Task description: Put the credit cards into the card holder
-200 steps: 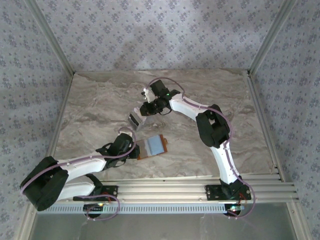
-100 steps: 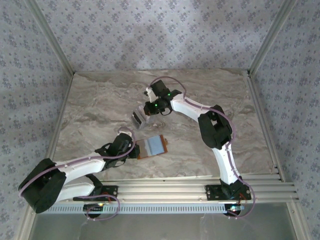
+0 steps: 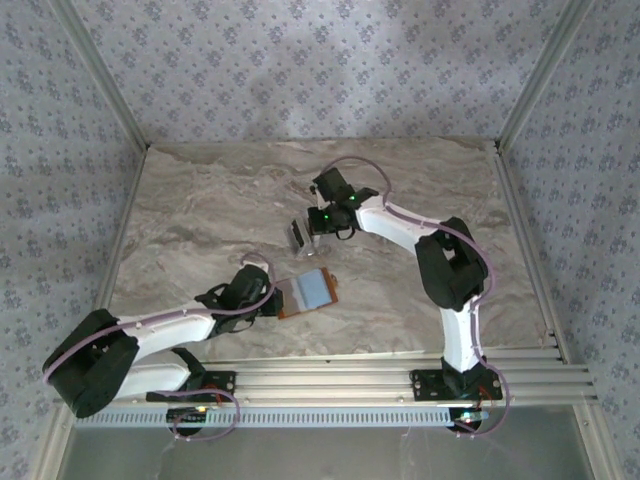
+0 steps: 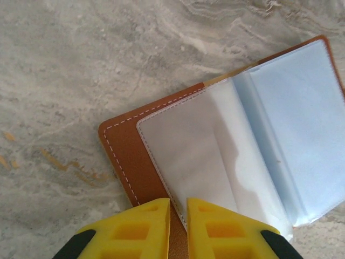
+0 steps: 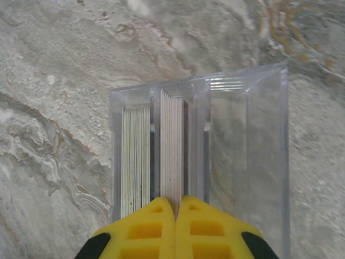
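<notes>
The left gripper (image 4: 178,213) sits at the near-left edge of the card holder (image 4: 126,156), its yellow fingers drawn almost together with the brown cover's edge between them. The holder lies open and flat on the marble table (image 3: 200,200), its clear sleeves and blue-grey lining facing up. In the left wrist view the fingers hide its near rim and the frame cuts off its right side. Beyond the holder, close by, stands a clear box (image 5: 242,135) with the credit cards (image 5: 172,145) on edge in two stacks. The right gripper (image 5: 177,208) is pinched tight on the right-hand stack's top; how many cards it grips is unclear. Bare marble lies open left, right and beyond the holder.
</notes>
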